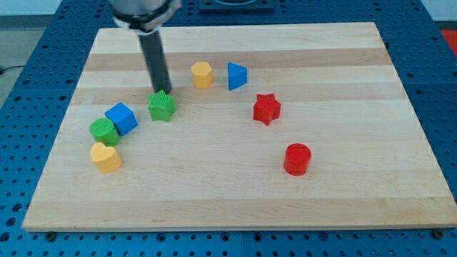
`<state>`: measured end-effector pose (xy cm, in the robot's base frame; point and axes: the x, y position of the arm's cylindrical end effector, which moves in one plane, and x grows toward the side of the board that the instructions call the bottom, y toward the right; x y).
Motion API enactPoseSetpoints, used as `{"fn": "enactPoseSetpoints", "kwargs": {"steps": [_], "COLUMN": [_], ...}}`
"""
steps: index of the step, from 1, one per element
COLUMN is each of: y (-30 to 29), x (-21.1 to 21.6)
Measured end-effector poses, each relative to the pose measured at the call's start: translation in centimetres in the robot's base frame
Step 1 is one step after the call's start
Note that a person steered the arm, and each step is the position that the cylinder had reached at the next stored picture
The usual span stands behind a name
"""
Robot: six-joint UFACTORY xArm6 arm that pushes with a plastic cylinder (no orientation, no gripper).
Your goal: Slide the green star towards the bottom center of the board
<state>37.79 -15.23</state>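
The green star (162,106) lies on the wooden board (235,193), left of centre in the upper half. My tip (161,90) is at the star's top edge, touching it or nearly so, with the dark rod rising up out of the view's top. The star's upper edge is not hidden by the rod.
A blue cube (121,118), a green cylinder (104,131) and a yellow heart (106,157) cluster at the left. A yellow hexagon (202,74) and a blue triangle (236,76) lie near the top centre. A red star (266,108) and a red cylinder (297,158) lie to the right.
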Motion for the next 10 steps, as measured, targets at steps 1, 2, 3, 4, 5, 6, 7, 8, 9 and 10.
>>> {"fn": "enactPoseSetpoints", "kwargs": {"steps": [1, 2, 3, 4, 5, 6, 7, 8, 9, 10], "y": [0.1, 4.0, 4.6, 4.9, 6.3, 6.8, 6.5, 6.7, 7.3, 7.4], "x": [2.4, 5.4, 8.7, 12.0, 14.6, 15.3, 14.9, 14.9, 14.9, 14.9]}}
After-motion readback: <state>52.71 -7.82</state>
